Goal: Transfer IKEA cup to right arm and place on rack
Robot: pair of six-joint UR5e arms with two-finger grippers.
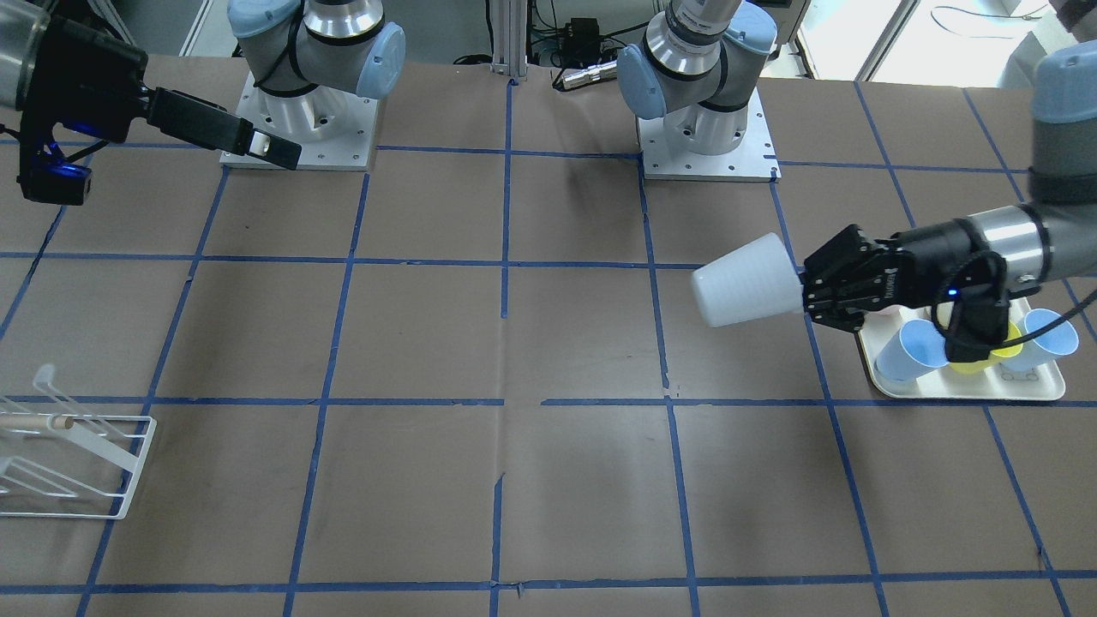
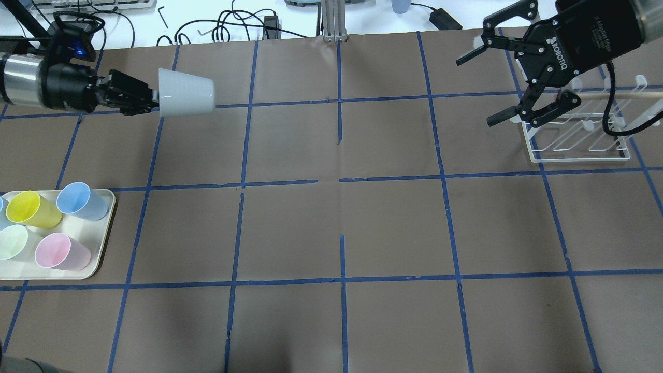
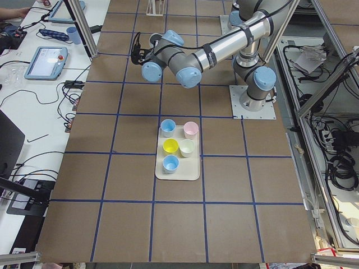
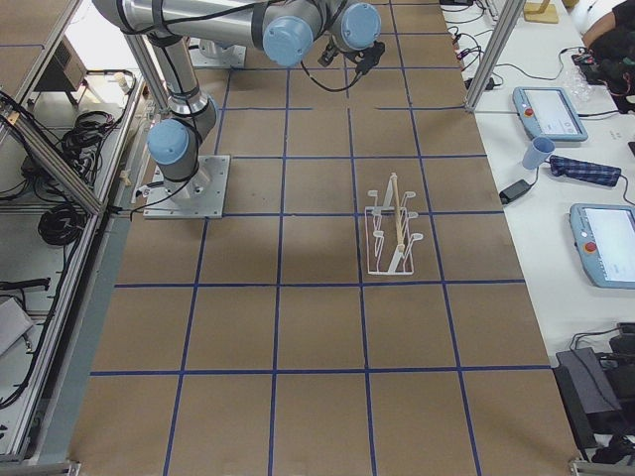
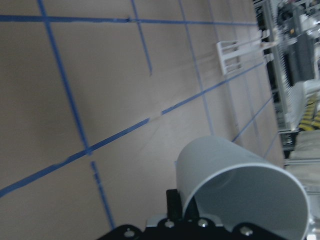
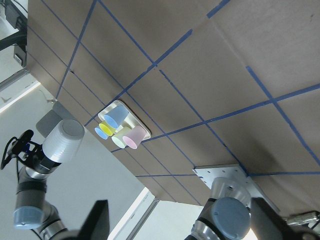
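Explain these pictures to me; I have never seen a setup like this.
Two robot arms stand at a brown table. Two pictures look down from behind and in front of the robot, two from the table's ends, two from cameras on the wrists. The left tool is shut on the rim of a white cup, held sideways in the air. The right tool hangs open; a white wire rack stands on its side. Five coloured cups stand on a cream tray.
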